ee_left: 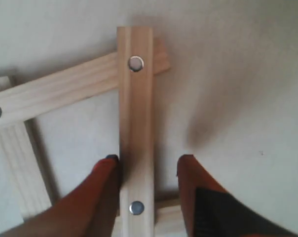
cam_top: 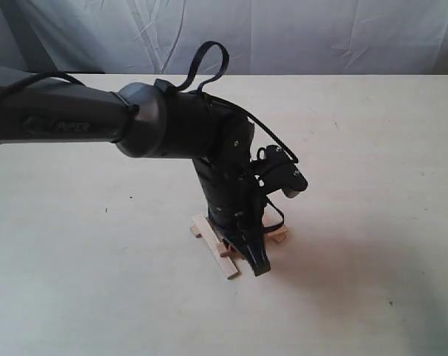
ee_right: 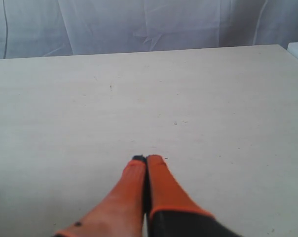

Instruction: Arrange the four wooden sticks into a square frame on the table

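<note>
The four wooden sticks lie overlapped in a small square frame (cam_top: 215, 248) on the table (cam_top: 372, 148), partly hidden under my left arm. In the left wrist view one stick (ee_left: 135, 123) lies on top, its far end crossing a second stick (ee_left: 65, 91). A third stick (ee_left: 18, 163) runs along the side, and a fourth (ee_left: 168, 217) shows under the near end. My left gripper (ee_left: 149, 159) is open and straddles the top stick; one finger (ee_left: 107, 187) touches its edge, the other stands apart. My right gripper (ee_right: 146, 159) is shut and empty over bare table.
A pale cloth backdrop (cam_top: 298, 33) hangs behind the table's far edge. The left arm (cam_top: 76, 119) reaches in from the left above the table. The sticks have silvery dots (ee_left: 135, 63) near their ends.
</note>
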Controlling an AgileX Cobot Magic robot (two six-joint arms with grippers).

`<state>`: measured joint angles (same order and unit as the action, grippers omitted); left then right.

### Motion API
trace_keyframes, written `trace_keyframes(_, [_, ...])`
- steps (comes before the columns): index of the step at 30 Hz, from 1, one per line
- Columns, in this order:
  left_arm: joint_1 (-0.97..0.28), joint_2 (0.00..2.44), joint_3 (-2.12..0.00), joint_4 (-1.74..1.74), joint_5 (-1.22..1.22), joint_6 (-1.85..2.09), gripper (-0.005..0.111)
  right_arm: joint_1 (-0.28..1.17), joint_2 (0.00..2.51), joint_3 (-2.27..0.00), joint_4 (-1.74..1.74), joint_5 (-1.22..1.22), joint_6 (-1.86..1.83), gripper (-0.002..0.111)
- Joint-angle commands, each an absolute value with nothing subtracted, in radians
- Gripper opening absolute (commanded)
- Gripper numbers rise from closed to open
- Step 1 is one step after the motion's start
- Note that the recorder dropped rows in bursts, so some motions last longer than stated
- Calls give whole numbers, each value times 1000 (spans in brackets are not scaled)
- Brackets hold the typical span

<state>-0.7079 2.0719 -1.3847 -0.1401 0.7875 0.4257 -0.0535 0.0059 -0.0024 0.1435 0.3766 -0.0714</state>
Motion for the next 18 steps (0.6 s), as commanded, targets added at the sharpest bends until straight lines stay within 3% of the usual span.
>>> trace_keyframes(1, [-712,2092,-1390,-138,770,420,37,-59,0,0,142,365,-70,0])
trace_keyframes(2, [-712,2092,-1390,-138,770,413,34,-59,0,0,142,365,-70,0])
trace_keyframes(6, [-712,2092,-1390,-140,811,374,0,-59,0,0,144,362,-70,0])
trace_keyframes(18, [-712,2092,-1390,-183,836,234,0,-59,0,0,144,362,-70,0])
